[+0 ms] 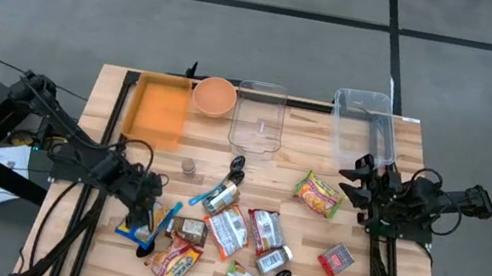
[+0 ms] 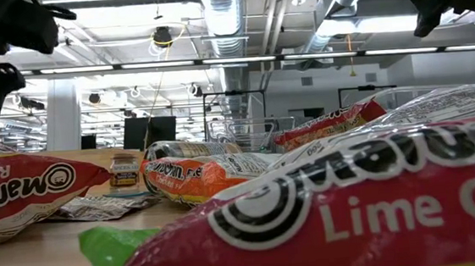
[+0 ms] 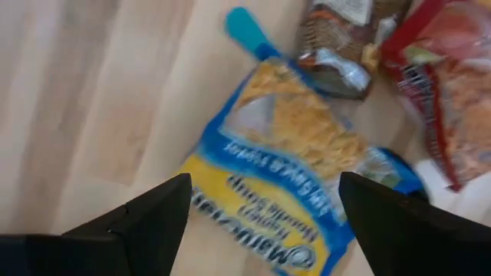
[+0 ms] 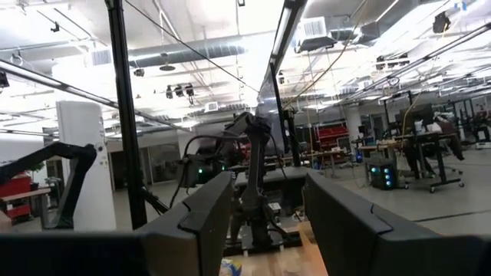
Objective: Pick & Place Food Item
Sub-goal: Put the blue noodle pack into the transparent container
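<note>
Left wrist view, blue-yellow noodle packet (image 3: 295,165) diagonal between open left tool (image 3: 265,222)

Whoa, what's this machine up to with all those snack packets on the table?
The left gripper hangs with its fingers spread just above a blue and yellow noodle packet near the table's front left, seemingly about to pick it up. Nothing is held yet. The right gripper waits empty above the right side. Other packets lie scattered in the middle, with an orange tray and clear bins behind.
</note>
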`<state>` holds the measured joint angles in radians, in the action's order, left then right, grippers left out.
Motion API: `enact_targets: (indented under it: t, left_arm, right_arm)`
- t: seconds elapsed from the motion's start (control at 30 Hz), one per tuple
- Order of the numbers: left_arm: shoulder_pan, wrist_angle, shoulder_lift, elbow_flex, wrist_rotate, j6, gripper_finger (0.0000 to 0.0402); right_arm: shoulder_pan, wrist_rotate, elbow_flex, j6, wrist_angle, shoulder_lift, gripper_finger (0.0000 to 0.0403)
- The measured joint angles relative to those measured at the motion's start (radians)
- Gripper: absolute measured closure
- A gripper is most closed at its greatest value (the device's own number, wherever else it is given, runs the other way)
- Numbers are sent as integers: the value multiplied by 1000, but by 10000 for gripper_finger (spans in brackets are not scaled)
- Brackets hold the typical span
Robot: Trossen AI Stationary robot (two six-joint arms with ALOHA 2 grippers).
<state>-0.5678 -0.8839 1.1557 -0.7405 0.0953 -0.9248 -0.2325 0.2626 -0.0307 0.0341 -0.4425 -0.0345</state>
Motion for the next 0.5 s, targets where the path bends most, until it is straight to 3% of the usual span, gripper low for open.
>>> enact_targets:
  t: [0.3, 0.5]
  left_arm:
    - [-3, 30, 49, 44, -117, -158, 116]
    - [-3, 39, 137, 52, -175, -181, 140]
  right_arm:
    - [0, 1, 0, -79, -35, 0, 239]
    - [0, 0, 0, -127, -79, 0, 239]
